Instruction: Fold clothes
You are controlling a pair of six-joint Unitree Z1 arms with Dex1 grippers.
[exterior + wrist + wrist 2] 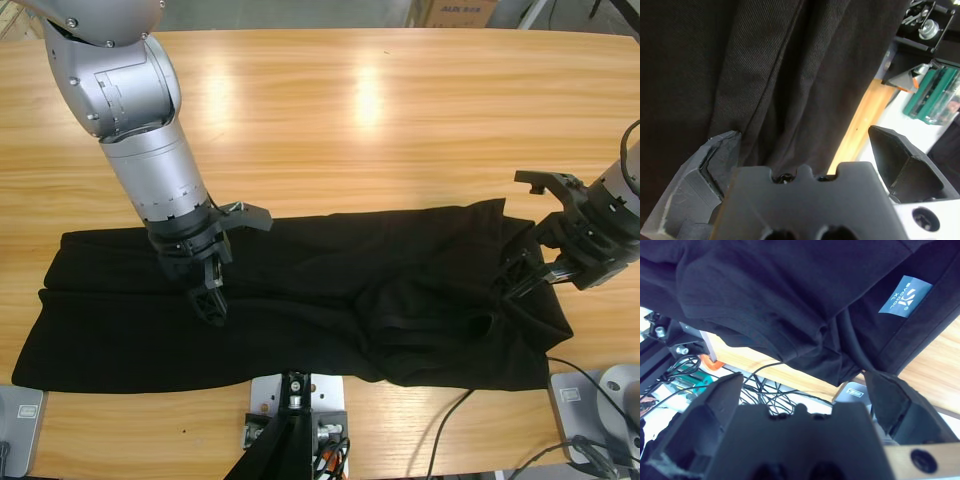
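The clothes are one pair of black trousers (330, 310) lying lengthwise along the table's front, with ridges and a bunched patch right of the middle. My left gripper (240, 268) stands over the trousers' left part, one jaw pressed down into the cloth. In the left wrist view the left gripper (802, 135) is open with a long fold of the trousers (765, 75) between and beyond its jaws. My right gripper (515, 235) is open at the trousers' right end. The right wrist view shows it (804, 379) open just short of the trousers (765, 295) and their blue waist label (905, 295).
The bare wooden table (350, 120) stretches behind the trousers. A cardboard box (455, 12) stands beyond the far edge. Black cables (450, 420) run off the front edge at the right, close to the trousers' waist. The left arm's silver forearm (150, 140) slants over the table's left.
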